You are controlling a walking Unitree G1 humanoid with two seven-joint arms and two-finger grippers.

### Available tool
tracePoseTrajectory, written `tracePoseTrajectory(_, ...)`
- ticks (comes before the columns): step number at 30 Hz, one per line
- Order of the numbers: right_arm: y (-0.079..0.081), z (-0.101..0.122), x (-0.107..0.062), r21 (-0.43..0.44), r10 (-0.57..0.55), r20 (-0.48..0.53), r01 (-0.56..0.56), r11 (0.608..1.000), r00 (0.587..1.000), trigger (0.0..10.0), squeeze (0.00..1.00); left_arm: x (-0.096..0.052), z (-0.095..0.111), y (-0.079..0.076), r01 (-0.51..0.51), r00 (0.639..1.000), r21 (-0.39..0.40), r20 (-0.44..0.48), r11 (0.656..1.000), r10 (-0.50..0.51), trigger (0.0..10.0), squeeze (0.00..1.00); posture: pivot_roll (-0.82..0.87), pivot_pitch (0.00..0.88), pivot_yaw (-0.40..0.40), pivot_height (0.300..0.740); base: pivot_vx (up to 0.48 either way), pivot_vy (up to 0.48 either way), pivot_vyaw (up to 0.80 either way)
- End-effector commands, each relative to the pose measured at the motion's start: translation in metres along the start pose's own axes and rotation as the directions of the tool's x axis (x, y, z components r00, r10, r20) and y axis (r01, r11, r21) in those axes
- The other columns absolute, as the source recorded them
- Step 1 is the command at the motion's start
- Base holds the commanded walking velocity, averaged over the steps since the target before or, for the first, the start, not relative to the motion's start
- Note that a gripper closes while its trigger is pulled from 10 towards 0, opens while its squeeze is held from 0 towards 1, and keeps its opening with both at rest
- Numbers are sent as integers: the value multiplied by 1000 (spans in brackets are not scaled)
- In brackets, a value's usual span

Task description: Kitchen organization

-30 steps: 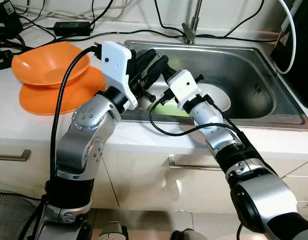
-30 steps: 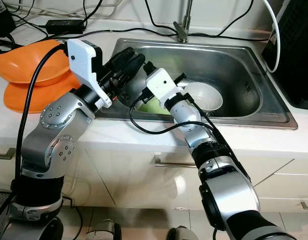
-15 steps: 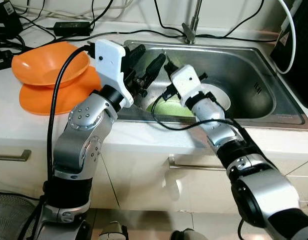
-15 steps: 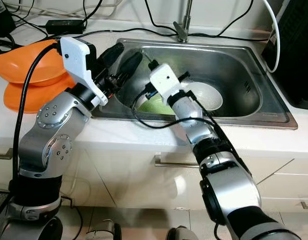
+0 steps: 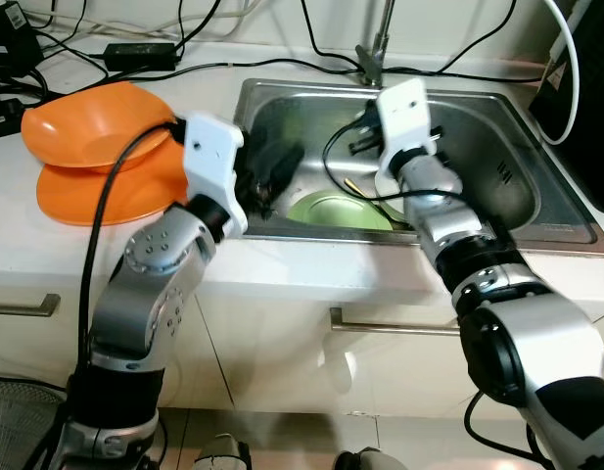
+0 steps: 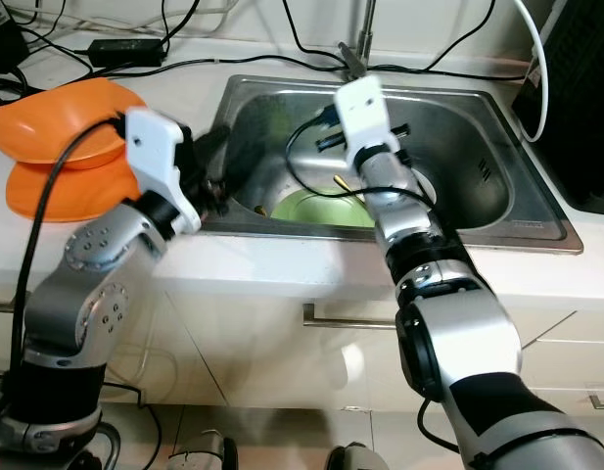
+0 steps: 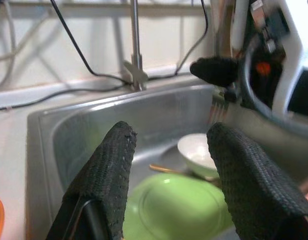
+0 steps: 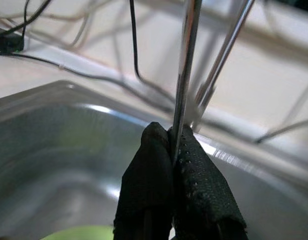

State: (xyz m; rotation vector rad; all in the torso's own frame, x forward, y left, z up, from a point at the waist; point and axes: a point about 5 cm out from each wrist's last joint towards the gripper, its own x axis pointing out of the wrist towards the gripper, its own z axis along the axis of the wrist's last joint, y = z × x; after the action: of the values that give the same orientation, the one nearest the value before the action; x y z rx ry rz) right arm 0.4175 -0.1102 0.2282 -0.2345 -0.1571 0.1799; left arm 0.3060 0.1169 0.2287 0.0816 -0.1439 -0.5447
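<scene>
A green plate (image 5: pixel 339 211) lies in the steel sink (image 5: pixel 507 127), with a white bowl (image 7: pixel 198 150) beside it and a thin golden utensil (image 5: pixel 352 186) resting behind the plate. My right gripper (image 5: pixel 362 132) hangs above the sink's middle, shut on the slim metal handle of a fork (image 8: pixel 181 75). The fork's tines (image 7: pixel 219 111) dangle below the fingers, over the bowl. At the sink's left rim my left gripper (image 7: pixel 168 150) is open, fingers spread and empty, pointing over the plate.
An orange bowl (image 5: pixel 86 122) sits on an orange plate (image 5: pixel 96 191) on the white counter left of the sink. The faucet (image 5: pixel 377 49) stands at the sink's back. Cables and a power adapter (image 5: pixel 140 54) lie behind. A black appliance (image 5: pixel 585 88) stands far right.
My right gripper has risen from over the plate toward the sink's back, carrying the fork. My left gripper has dropped a little at the sink's left rim.
</scene>
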Motion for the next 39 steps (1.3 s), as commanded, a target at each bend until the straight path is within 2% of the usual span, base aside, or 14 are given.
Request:
tracePoseTrajectory(1,-4,-3,2,97,3,-79,4,995,997,10000,0,-2,-7,-4,22,998,23,-55,999,-21,10000,0,99,74,-38,718,0,0,0)
tracePoseTrajectory(6,-4,-11,1,157,15,-153,9,988,988,10000,0,-4,-15,-8,52,993,26,-110,998,-49,10000,0,101,75,-41,718,0,0,0)
tracePoseTrajectory(14,9,-38,-7,252,85,-306,-6,968,948,10000,0,-12,-29,-18,132,967,44,-225,990,-119,10000,0,116,82,-48,718,0,0,0)
tracePoseTrajectory(26,16,-51,-13,272,109,-361,-7,962,926,10000,0,-20,-41,-19,147,941,26,-310,989,-132,10000,0,125,93,-49,718,0,0,0)
tracePoseTrajectory(39,21,-62,-18,275,122,-399,-8,961,909,10000,0,-19,-39,-19,138,941,24,-315,990,-123,10000,0,132,89,-53,718,0,0,0)
